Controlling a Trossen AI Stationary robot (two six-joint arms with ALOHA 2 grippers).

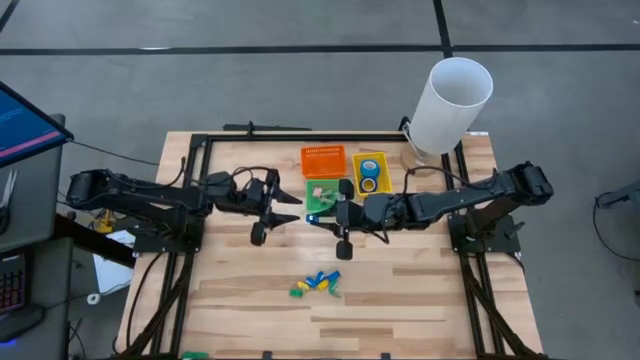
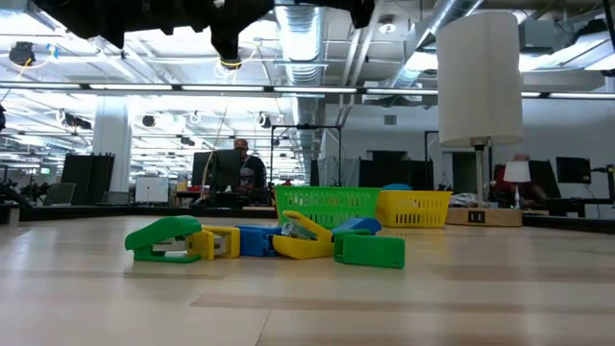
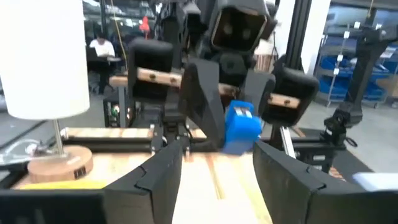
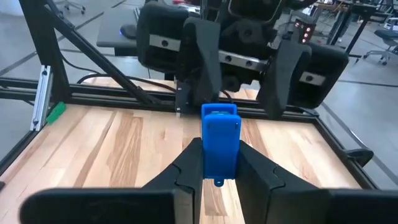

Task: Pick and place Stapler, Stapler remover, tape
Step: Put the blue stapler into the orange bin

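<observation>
Two grippers meet nose to nose above the middle of the table, and a blue stapler (image 4: 220, 142) sits between them. The right gripper (image 4: 219, 163) is clamped on it, the stapler's long axis running out along the fingers toward the left arm. The left gripper (image 3: 214, 155) faces it with jaws apart, one finger (image 4: 202, 62) just beside the stapler's far end and the other well clear, so it has no hold. This looks like a hand-over; which way it is going I cannot tell, but only the right arm carries the stapler. In the high view the pair hangs beside the trays at the far side. The green tray (image 1: 322, 193) lies nearest, just under the right gripper, and holds something small and pale that I cannot make out. The yellow tray (image 1: 386, 172) beside it holds two blue rolls of tape (image 1: 369, 176). The orange tray (image 1: 323, 160) looks empty. The coming move likely turns on the short way from the right gripper to the green tray. On the near side, well apart from both arms, lies a heap of staplers (image 2: 264, 240) in green, yellow and blue. A white lamp (image 1: 450, 105) stands at the far right corner.
</observation>
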